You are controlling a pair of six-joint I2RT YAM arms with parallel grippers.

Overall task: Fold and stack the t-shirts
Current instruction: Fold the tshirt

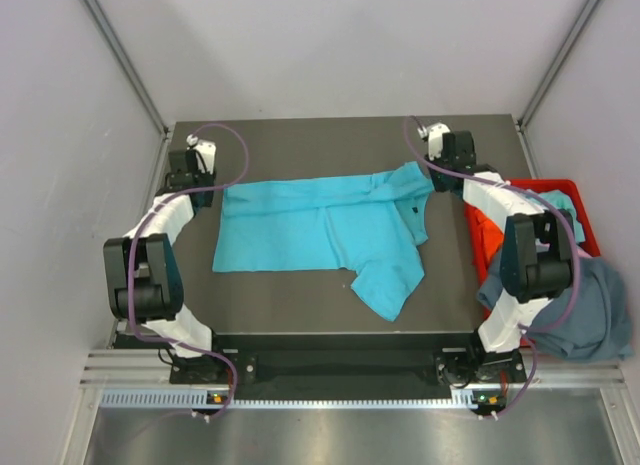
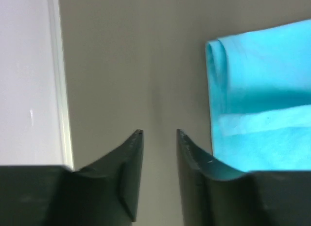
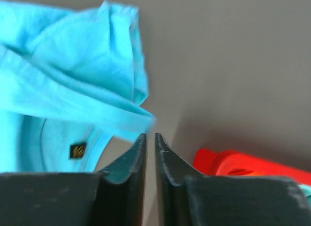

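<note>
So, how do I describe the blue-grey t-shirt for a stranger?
Look at the red bin at the right edge of the dark table. The blue-grey t-shirt hangs over the bin's near end. It is the only dull, dark cloth: the orange t-shirt beside it and the turquoise t-shirt on the table are bright.

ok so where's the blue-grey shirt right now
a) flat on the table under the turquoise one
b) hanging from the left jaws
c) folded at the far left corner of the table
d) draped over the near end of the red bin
d: the slate blue-grey shirt hangs over the near end of the red bin, apart from the turquoise shirt spread on the table.
</note>
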